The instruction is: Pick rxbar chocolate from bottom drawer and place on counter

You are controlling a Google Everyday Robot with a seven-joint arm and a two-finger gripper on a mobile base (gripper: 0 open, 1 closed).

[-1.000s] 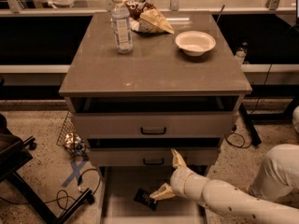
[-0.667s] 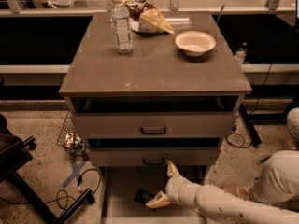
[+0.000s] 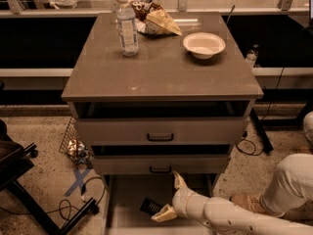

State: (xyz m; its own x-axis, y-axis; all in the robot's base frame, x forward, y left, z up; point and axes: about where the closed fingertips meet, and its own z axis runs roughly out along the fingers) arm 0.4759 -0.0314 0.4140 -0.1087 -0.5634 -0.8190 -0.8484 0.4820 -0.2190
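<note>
The rxbar chocolate [image 3: 148, 205], a small flat black bar, lies on the pale floor of the pulled-out bottom drawer [image 3: 128, 192] at the bottom of the camera view. My gripper [image 3: 169, 198] hangs low in the drawer just right of the bar, open and empty. Its lower fingertip [image 3: 163, 214] sits right beside the bar's near end. The upper fingertip [image 3: 178, 180] points up towards the drawer fronts. The grey-brown counter [image 3: 161, 70] spreads above the drawers.
On the counter stand a water bottle [image 3: 127, 26], a tan-and-brown snack bag [image 3: 157, 21] and a white bowl [image 3: 204, 44]. Two grey drawer fronts [image 3: 160, 131] with black handles sit above the open drawer. A chair base [image 3: 29, 190] and cables lie on the floor at left.
My gripper has moved left and a little lower in the drawer, still open. The bar has not moved.
</note>
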